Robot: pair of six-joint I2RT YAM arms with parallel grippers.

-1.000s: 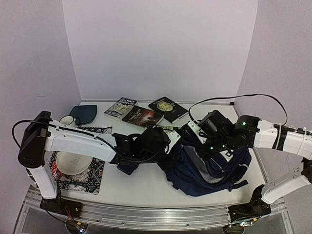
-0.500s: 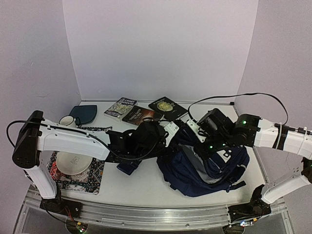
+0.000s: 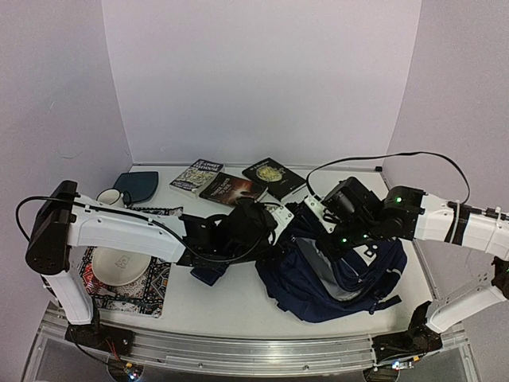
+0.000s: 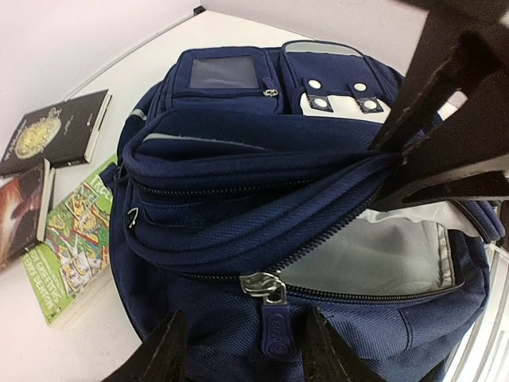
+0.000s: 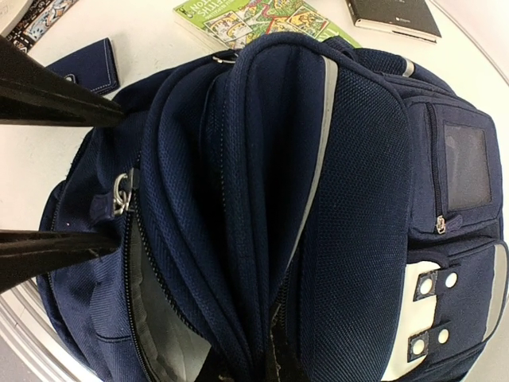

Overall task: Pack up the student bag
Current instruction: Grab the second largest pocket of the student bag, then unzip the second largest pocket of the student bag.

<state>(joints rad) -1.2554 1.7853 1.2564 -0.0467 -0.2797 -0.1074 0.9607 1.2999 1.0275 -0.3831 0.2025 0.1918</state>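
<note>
Seen from above, the student bag point(image 3: 342, 278) lies slumped on the table point(image 3: 223, 306), right of centre and just in front of the books point(image 3: 232, 189). Both arms meet at its top end.

At the left wrist, the left gripper point(image 4: 245, 322) stands wide open with a finger on each side of the zipper pull point(image 4: 270, 293). It grips nothing and is lined up, I judge, to close on that pull. Opposite it, the right gripper point(image 4: 380, 177) is pinched tight on the fabric lip above the main compartment. It lifts the lip so the grey lining point(image 4: 374, 255) shows, probably to brace the zip track.

At the right wrist, its own jaws barely show, sunk in the bag's folds. The wallet point(image 5: 87, 68) and green book point(image 5: 262, 20) lie outside on the table, not yet packed.
</note>
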